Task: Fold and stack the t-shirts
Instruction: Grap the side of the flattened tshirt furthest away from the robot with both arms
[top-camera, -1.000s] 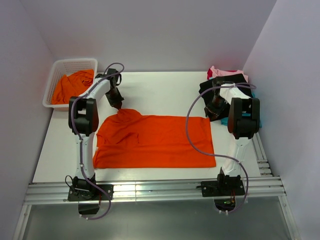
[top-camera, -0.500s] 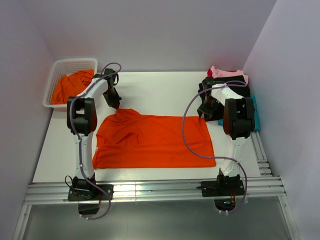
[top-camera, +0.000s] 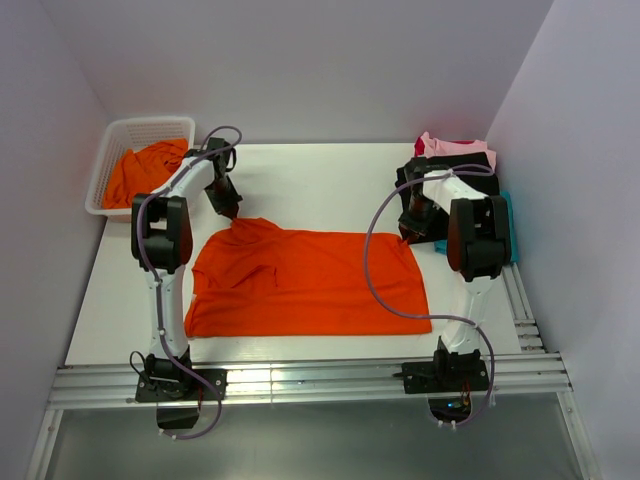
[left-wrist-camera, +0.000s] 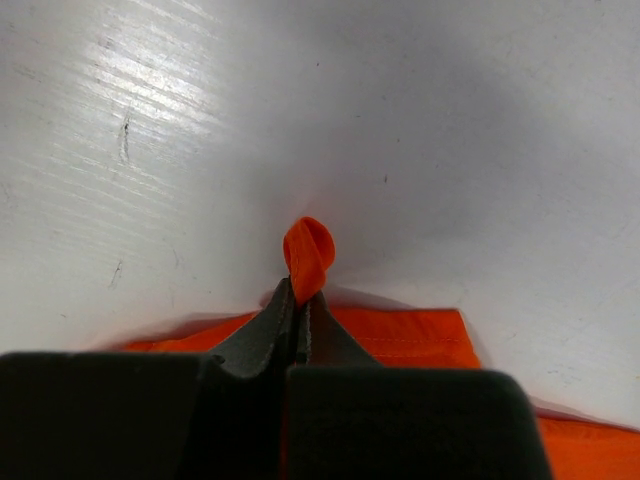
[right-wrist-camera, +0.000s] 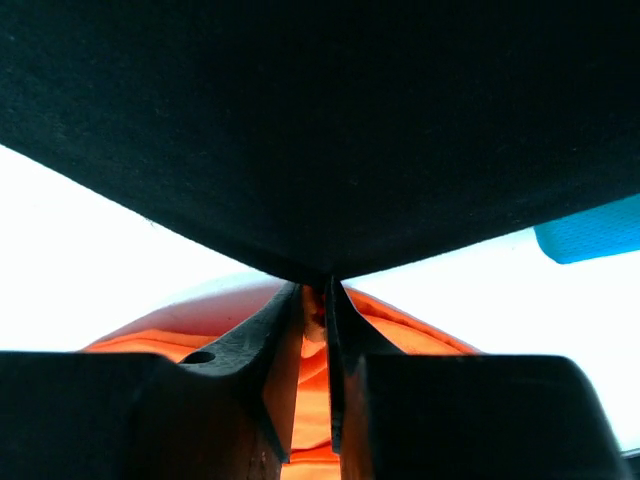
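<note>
Top view: orange shirt (top-camera: 310, 285) lies spread at ctr of surface (top-camera: 320, 180). Left gripper (top-camera: 230, 212) is at its far-left corner, right gripper (top-camera: 408, 232) at its far-right corner. Second orange shirt (top-camera: 145, 172) sits in basket (top-camera: 108, 150), far left; black shirt (top-camera: 440, 172), pink shirt (top-camera: 455, 146) and teal shirt (top-camera: 512, 222) piled at right.

Left wrist: left gripper (left-wrist-camera: 297, 295) clamped tight on a raised fold of orange shirt (left-wrist-camera: 308, 252).

Right wrist: right gripper (right-wrist-camera: 313, 295) w/ jaws nearly together, orange shirt (right-wrist-camera: 312, 400) showing in the slit; can't tell if it's pinched. Black shirt (right-wrist-camera: 320, 120) just beyond, teal shirt (right-wrist-camera: 592, 232) at right.
</note>
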